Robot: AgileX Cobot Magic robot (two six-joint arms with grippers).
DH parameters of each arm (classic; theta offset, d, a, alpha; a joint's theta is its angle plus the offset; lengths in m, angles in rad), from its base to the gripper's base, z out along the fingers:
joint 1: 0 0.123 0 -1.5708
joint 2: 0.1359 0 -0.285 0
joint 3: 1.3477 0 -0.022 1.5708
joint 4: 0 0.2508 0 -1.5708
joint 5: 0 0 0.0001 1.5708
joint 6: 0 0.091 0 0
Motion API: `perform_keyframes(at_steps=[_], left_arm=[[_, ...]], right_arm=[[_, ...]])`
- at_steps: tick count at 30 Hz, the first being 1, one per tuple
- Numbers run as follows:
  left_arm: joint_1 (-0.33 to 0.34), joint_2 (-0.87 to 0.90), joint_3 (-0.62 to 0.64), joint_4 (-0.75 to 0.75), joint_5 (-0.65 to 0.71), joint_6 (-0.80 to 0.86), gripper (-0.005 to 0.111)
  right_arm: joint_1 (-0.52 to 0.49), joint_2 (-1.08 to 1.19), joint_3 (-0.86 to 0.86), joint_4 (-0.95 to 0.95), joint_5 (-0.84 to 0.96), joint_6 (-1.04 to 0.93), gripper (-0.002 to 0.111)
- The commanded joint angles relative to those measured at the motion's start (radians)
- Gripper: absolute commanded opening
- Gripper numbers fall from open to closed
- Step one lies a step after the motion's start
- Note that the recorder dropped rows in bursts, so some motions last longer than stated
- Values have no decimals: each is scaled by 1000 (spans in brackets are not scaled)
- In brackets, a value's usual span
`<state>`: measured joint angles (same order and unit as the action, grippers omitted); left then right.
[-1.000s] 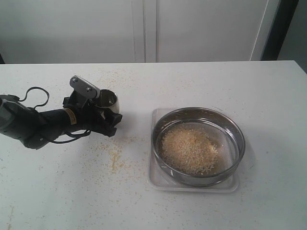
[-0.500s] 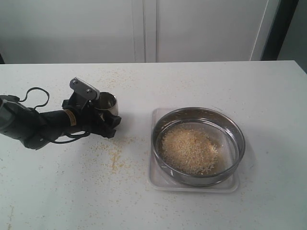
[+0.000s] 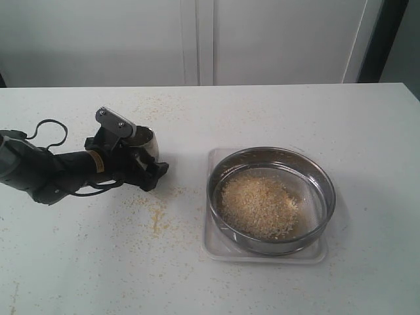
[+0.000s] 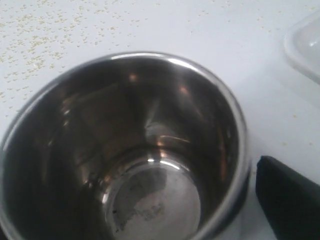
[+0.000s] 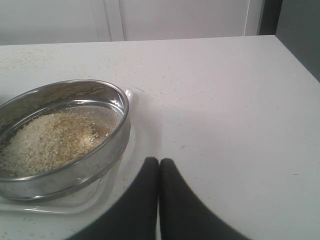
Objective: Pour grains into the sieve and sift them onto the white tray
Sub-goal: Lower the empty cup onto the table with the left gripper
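The sieve [image 3: 328, 190] rests on the white tray [image 3: 211, 244] at the right, with a beige heap of grains [image 3: 258, 205] on its mesh. In the right wrist view the sieve [image 5: 100, 165], the grains [image 5: 50, 140] and the tray [image 5: 100, 201] lie beside my right gripper [image 5: 159, 162], which is shut on nothing above the table. At the left, a small steel cup [image 3: 148, 142] stands upright between the jaws of my left gripper [image 3: 149, 157]. In the left wrist view the cup [image 4: 150, 200] is bare inside, and a strip of table shows between its wall and one of the fingers [image 4: 287, 202].
Spilled grains [image 3: 156, 220] are scattered on the white table in front of the left arm and around the cup [image 4: 50, 40]. A corner of the tray [image 4: 306, 46] shows in the left wrist view. The table's far edge meets a pale wall.
The cup stayed about where it was. The near finger of the left gripper has shifted slightly outward from the cup. Sieve and tray are unmoved.
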<state>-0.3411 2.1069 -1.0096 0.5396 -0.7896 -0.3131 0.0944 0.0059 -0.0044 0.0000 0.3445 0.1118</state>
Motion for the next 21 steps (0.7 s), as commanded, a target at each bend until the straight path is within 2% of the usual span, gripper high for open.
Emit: perform_keyframes(at_steps=[1, 8, 13, 21], left_arm=[[-1, -9, -4, -4, 5, -18, 105], [-1, -46, -2, -4, 21, -55, 105], [-1, -95, -2, 4, 144, -72, 105], [-1, -182, -2, 113, 164, -189, 105]], right_arm=[[5, -6, 4, -6, -2, -2, 0], [5, -6, 4, -6, -2, -2, 0], [5, -6, 4, -6, -2, -2, 0], [5, -6, 4, -6, -2, -2, 0]])
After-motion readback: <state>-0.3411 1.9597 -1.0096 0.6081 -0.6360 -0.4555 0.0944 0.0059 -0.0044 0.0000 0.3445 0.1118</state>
